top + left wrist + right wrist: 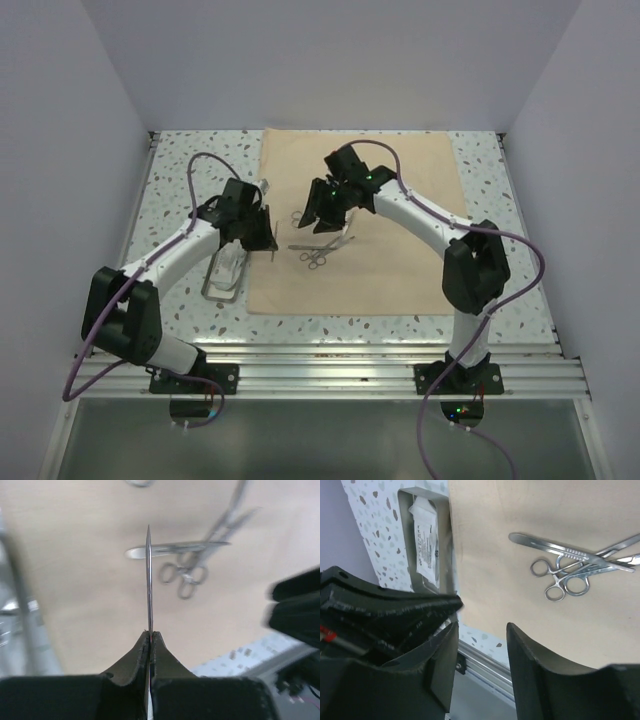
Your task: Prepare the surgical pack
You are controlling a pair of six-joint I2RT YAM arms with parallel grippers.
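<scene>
The beige cloth point(400, 200) of the surgical pack lies flat on the table. Silver scissor-like instruments point(318, 250) lie crossed on it, also in the left wrist view point(185, 572) and the right wrist view point(570, 570). My left gripper point(151, 635) is shut on a thin steel instrument point(149, 580), seen edge-on and held above the cloth's left part point(272, 235). My right gripper point(482, 630) hangs open with nothing between its fingers, just above the instruments point(318, 205). The small steel tray point(225, 275) sits left of the cloth and holds a white gauze packet point(426, 535).
The left gripper's black body point(385, 610) is close beside the right gripper's left finger. A metal rail point(320, 362) runs along the table's near edge. White walls close in the left, back and right sides.
</scene>
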